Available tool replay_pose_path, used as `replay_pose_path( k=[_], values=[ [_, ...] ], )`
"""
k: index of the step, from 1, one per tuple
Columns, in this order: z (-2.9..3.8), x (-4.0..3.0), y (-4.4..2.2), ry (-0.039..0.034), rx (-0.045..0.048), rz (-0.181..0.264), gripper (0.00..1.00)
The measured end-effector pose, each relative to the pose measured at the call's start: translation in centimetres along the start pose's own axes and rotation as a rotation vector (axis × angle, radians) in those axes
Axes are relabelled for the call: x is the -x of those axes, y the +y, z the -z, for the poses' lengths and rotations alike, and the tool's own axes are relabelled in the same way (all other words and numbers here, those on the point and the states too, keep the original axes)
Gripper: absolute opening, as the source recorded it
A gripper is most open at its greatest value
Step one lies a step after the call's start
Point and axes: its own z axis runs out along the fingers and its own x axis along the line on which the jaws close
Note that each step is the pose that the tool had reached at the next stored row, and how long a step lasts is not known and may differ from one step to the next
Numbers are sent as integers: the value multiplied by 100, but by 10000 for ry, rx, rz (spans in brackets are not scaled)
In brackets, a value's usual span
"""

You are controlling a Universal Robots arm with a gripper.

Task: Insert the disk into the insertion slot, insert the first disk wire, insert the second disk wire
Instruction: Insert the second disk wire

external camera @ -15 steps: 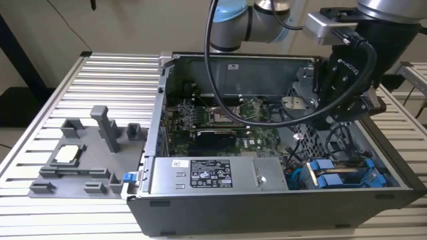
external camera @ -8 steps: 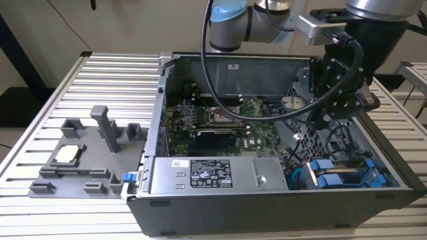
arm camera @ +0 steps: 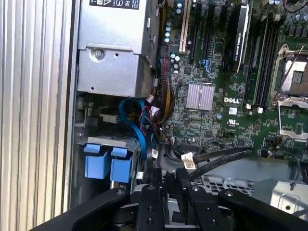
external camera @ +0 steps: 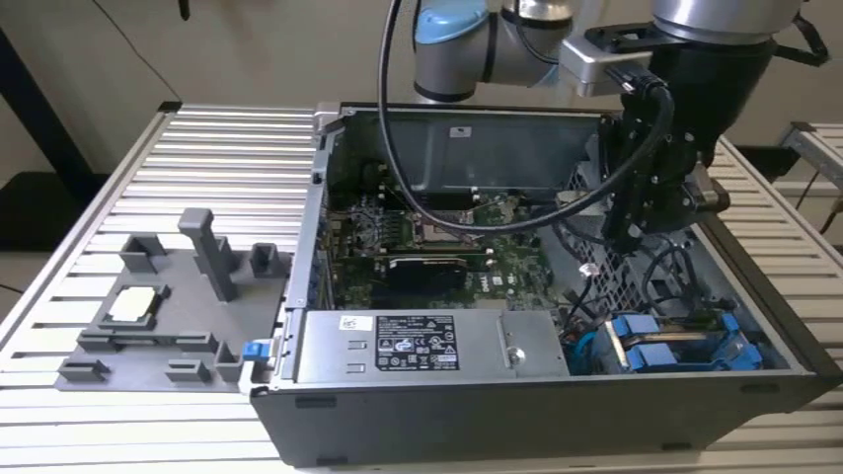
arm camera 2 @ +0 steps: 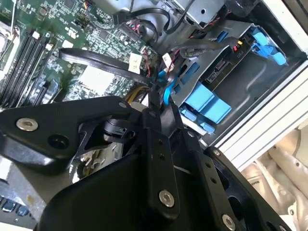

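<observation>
The tool (external camera: 635,235), whose grip cannot be told, hangs inside the computer case (external camera: 527,415) above the insertion slot (external camera: 698,336), where the disk (external camera: 658,354) sits in its blue frame beside the power-supply box (external camera: 421,346).

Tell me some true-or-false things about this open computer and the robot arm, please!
1. The computer case is open, showing its green circuit board. True.
2. The grey plastic tray sits inside the case. False: it lies on the slatted table, beside the case on the exterior view's left.
3. The gripper hangs over the tray. False: it is down inside the case, towards the exterior view's right.
4. Blue plastic tabs show inside the case. True.
</observation>
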Motion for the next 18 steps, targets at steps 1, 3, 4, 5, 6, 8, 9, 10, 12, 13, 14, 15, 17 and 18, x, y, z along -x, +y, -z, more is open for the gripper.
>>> replay_pose_path(
  k=[1,3,4,5,6,8,9,10,12,13,14,15,17,18],
  values=[
    [-4,9,12,9,-70,-12,27],
    [-15,24,36,32,-209,-44,27],
    [-20,30,48,43,-272,-61,27],
    [-25,38,59,55,-344,-78,27],
    [-28,46,68,69,-421,-89,27],
    [-34,62,81,112,-617,-104,27],
    [-39,66,88,137,-718,-111,27],
    [-45,70,98,161,-801,-116,27],
    [-65,77,124,196,-898,-122,27],
    [-70,79,134,217,-913,-121,27],
    [-73,81,142,240,-919,-119,27],
    [-77,82,150,259,-926,-118,27],
    [-86,84,158,293,-950,-117,27],
    [-90,84,160,303,-968,-116,27]
  ],
)
